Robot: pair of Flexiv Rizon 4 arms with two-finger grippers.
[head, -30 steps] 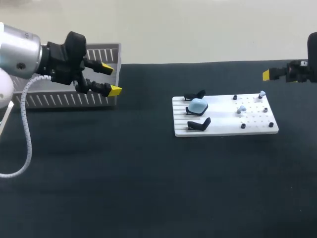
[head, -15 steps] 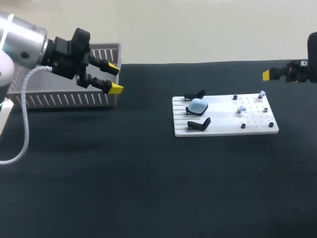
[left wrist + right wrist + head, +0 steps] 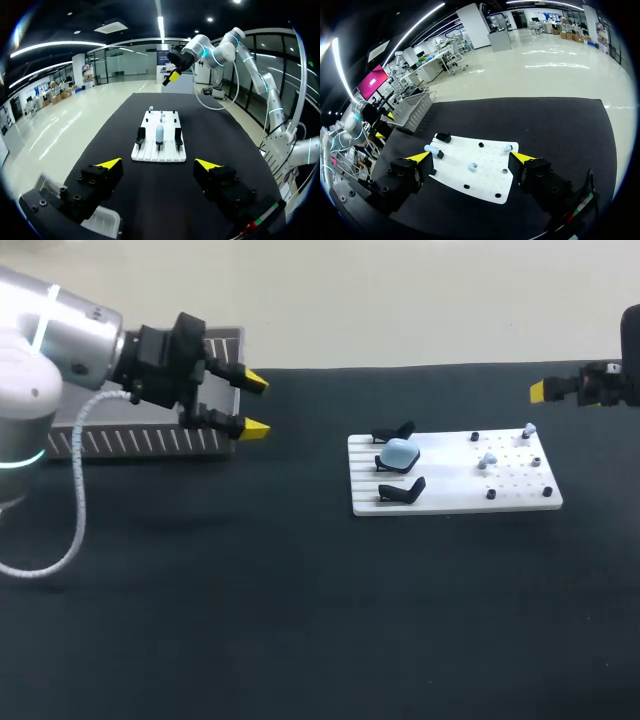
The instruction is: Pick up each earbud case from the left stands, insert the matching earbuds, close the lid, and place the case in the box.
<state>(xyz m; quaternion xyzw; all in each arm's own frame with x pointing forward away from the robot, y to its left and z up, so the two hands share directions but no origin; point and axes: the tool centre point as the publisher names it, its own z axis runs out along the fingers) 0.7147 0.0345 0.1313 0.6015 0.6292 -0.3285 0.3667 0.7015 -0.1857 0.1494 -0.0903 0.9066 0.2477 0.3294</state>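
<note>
Earbud case (image 3: 399,452) stays on the board (image 3: 450,496) while the open, empty left pincer (image 3: 255,406) shifts rightward.

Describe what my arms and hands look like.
The left arm and right arm are both built of rounded silver-white links with glowing blue-green rings. A white coiled cable hangs off the left arm. The left hand and right hand are black, each with two fingers ending in bright yellow tips.

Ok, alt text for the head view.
A white board on the black table holds a pale blue earbud case on the middle of three stands. The open left hand hovers by a grey box; the right hand hangs far right.
</note>
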